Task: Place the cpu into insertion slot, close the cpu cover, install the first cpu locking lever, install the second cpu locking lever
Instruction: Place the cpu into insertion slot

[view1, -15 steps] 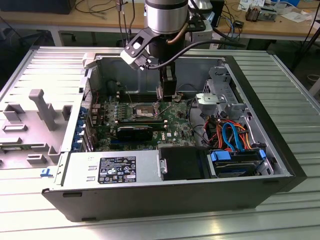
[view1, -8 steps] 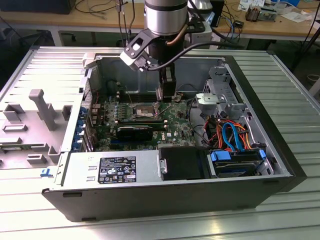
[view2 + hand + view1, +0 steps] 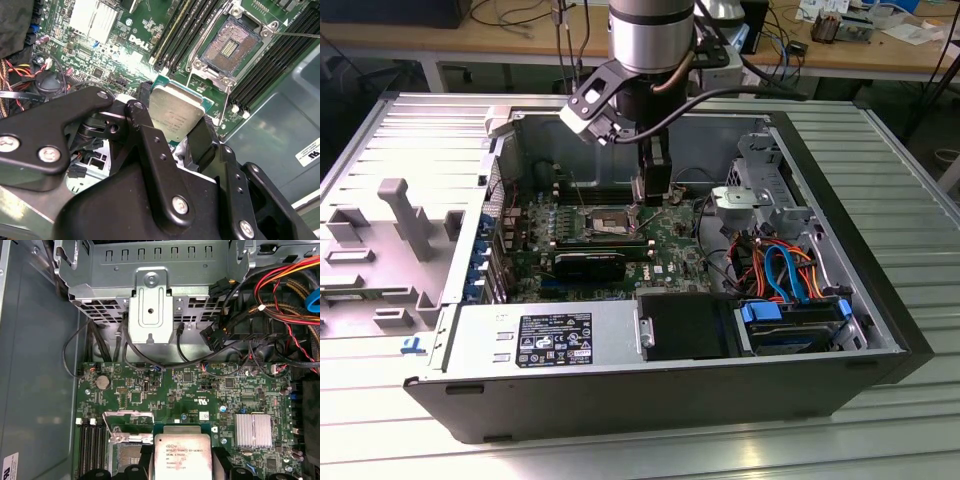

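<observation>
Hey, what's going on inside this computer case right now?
A robot arm's gripper is shut on the cpu, holding it above the green motherboard inside the open computer case. The insertion slot close by is empty, its dark centre exposed, so the chip is not yet seated.

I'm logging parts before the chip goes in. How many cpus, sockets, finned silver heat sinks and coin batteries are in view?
cpu: 1, clamped in the gripper
insertion slot: 1, empty
finned silver heat sink: 1
coin battery: 1
Total: 4
</observation>
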Motion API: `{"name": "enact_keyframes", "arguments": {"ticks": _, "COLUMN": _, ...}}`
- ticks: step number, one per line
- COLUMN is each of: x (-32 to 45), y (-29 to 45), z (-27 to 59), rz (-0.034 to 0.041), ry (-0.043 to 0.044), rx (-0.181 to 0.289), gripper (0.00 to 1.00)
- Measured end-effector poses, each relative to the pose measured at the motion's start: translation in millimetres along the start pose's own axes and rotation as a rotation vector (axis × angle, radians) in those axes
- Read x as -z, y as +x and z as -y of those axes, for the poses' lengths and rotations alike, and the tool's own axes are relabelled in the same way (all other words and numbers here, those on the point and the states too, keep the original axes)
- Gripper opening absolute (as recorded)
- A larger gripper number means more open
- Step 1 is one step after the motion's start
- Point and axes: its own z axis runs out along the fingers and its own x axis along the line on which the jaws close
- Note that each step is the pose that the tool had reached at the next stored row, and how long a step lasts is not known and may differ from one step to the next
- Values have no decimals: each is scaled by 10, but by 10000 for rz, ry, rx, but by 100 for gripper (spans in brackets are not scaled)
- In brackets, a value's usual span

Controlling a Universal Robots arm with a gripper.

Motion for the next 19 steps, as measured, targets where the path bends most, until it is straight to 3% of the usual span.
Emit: {"name": "enact_keyframes", "arguments": {"ticks": 19, "x": -40, "y": -6, "z": 5, "rz": -1, "ry": -1, "rx": 2, "gripper": 55}}
